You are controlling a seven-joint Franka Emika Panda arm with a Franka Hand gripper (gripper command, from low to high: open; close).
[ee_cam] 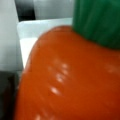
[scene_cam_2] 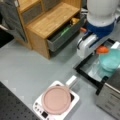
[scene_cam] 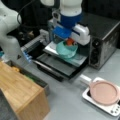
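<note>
My gripper (scene_cam: pixel 70 41) hangs from the white and blue wrist, shut on an orange carrot-like toy (scene_cam: pixel 70 42) with a green top. In both front views the toy sits just over a teal bowl (scene_cam: pixel 65 50), which rests on a silver tray (scene_cam: pixel 51 47) at the mouth of the open toaster oven (scene_cam: pixel 103 37). From the opposite side, the gripper (scene_cam_2: pixel 102 49) with the toy (scene_cam_2: pixel 102 50) stands at the bowl's (scene_cam_2: pixel 110 61) rim. The orange body (ee_cam: pixel 67 82) and green top (ee_cam: pixel 100 20) fill the wrist view, with pale tray behind.
The oven's dark door (scene_cam: pixel 60 67) lies folded down toward the front. A pink-lidded pan (scene_cam: pixel 103 92) sits on a white hotplate (scene_cam_2: pixel 72 98). A wooden cabinet (scene_cam_2: pixel 47 22) has an open drawer (scene_cam_2: pixel 63 33) holding yellow and green items.
</note>
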